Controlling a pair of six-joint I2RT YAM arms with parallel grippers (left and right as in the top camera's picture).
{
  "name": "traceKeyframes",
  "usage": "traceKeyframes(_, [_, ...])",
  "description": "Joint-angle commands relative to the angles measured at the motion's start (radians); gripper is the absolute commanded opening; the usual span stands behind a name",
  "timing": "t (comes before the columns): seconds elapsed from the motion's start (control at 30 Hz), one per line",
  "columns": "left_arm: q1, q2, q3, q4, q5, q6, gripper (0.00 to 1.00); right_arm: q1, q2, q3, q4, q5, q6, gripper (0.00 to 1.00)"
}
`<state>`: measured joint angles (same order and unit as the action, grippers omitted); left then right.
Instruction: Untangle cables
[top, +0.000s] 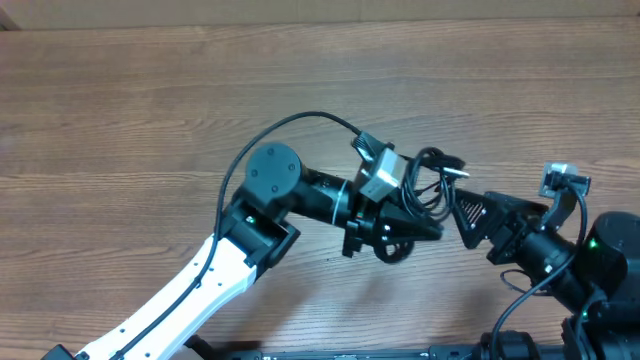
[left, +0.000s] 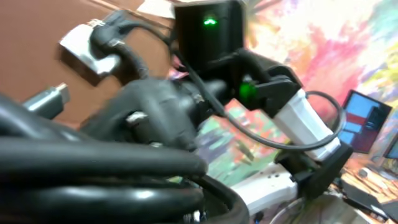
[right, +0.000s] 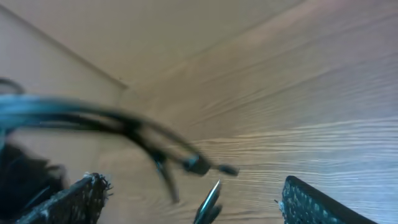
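Wood-grain table (top: 150, 100) fills my overhead view, and the left tool (top: 412, 224) sits a little right of its middle, clamped shut on the cables (top: 432, 182), a bunch of thin black loops bulging out on that tool's far side. On the left wrist camera the same cords cross the bottom of the picture very close to the lens, blurred, with a small metal-tipped plug (left: 48, 99) sticking out over them. The right tool (top: 460, 210) points at the left tool from the right, just beside the bundle; from above I cannot tell whether it touches. Its own wrist camera shows its two fingers (right: 78, 199) standing wide apart with nothing pinched, while a blurred strand and two small plug ends hang in the gap between them, over bare table
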<state>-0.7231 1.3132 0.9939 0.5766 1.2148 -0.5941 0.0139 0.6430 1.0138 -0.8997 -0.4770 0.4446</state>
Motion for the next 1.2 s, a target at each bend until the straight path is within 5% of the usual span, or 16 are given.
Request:
traceKeyframes(0.0, [-0.063,-0.025,0.011,0.045,-0.005,-0.043,0.04,-0.002,0.046,0.014,0.002,0.139,-0.008,0.88])
traceKeyframes(0.5, [-0.034,-0.025,0.011,0.072,0.095,-0.079,0.04,-0.002,0.224,0.014,-0.227,0.512,0.019,0.84])
traceKeyframes(0.7, [0.019,-0.025,0.011,0.060,0.174,0.003,0.04,-0.002,0.220,0.014,-0.265,0.466,0.015,0.84])
traceKeyframes(0.8, [0.045,-0.025,0.011,-0.005,0.301,0.132,0.04,-0.002,0.220,0.015,-0.254,0.375,-0.010,0.84])
traceKeyframes(0.9, [0.067,-0.024,0.011,-0.102,0.273,0.146,0.04,-0.002,0.215,0.015,-0.233,0.315,-0.009,0.84])
traceKeyframes(1.13, [0.132,-0.023,0.010,-0.467,0.008,0.153,0.04,-0.002,0.172,0.016,-0.148,0.166,-0.010,0.84])
traceKeyframes(1.17, [0.142,-0.023,0.010,-0.613,-0.103,0.193,0.05,-0.002,0.163,0.016,-0.136,0.159,-0.031,0.84])
